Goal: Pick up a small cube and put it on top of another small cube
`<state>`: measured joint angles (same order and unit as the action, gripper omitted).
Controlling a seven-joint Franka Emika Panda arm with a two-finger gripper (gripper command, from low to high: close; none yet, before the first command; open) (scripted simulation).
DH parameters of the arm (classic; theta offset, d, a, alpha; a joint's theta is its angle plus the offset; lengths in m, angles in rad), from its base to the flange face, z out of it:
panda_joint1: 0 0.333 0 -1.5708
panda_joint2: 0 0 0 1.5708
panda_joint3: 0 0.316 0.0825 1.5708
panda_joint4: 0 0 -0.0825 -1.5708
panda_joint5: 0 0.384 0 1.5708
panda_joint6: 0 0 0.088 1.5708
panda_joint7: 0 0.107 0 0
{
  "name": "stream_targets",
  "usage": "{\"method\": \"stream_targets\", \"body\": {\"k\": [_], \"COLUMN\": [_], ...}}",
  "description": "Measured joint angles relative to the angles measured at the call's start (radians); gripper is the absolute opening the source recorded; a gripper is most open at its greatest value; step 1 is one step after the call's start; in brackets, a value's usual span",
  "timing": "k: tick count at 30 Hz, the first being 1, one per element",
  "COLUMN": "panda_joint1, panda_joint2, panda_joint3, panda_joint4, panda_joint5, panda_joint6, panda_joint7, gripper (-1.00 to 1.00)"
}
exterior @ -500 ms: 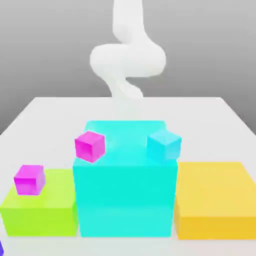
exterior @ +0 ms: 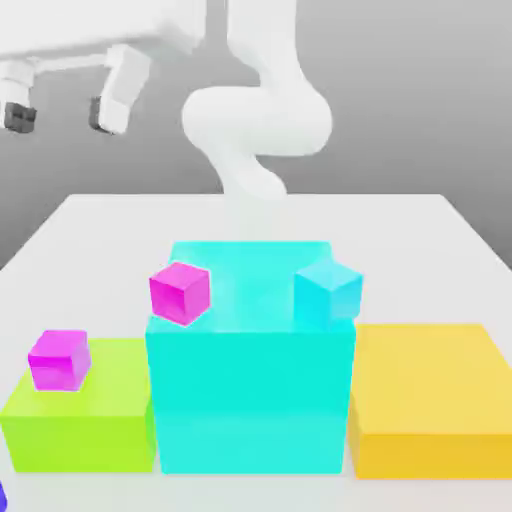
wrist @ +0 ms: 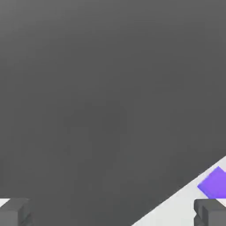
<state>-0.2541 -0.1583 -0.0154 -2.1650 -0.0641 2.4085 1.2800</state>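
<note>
High up at the exterior view's left, the gripper (exterior: 62, 118) hangs wide open, nothing between its fingers. Below it on that side: magenta cube (exterior: 60, 360) on the green block (exterior: 85, 440), plus a sliver of blue (exterior: 2, 497) at the picture's edge. Hand view has a violet patch (wrist: 215, 183) near one finger, off the grip line; can't tell if it's that blue one. Next rightward, lower than the tool: pink cube (exterior: 180, 294) on the cyan block (exterior: 250, 400), near its edge. Farther right, cyan cube (exterior: 328, 292), same block, also near an edge. Farthest from the tool, yellow block (exterior: 435, 375), low. Risks: cyan on cyan could throw off the aim; a sloppy release or side bump could tip either edge cube off; going sideways too low could clip the tall block. Pick/target pair isn't specified, so wrong cube is possible.
</note>
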Motion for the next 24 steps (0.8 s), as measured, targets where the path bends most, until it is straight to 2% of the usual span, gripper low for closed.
{"method": "stream_targets", "body": {"k": [8,17,21,22,24], "panda_joint1": [-0.088,-0.168,-0.194,-0.197,-0.197], "panda_joint2": [0.289,0.616,0.761,0.787,0.787], "panda_joint3": [-0.048,-0.099,-0.086,-0.082,-0.082], "panda_joint4": [0.060,0.129,0.161,0.167,0.167], "panda_joint5": [0.027,0.143,0.176,0.180,0.180], "panda_joint6": [0.052,0.107,0.195,0.214,0.214], "panda_joint7": [0.179,0.323,0.328,0.326,0.326], "gripper": [0.00,0.00,0.00,-1.00,-1.00]}}
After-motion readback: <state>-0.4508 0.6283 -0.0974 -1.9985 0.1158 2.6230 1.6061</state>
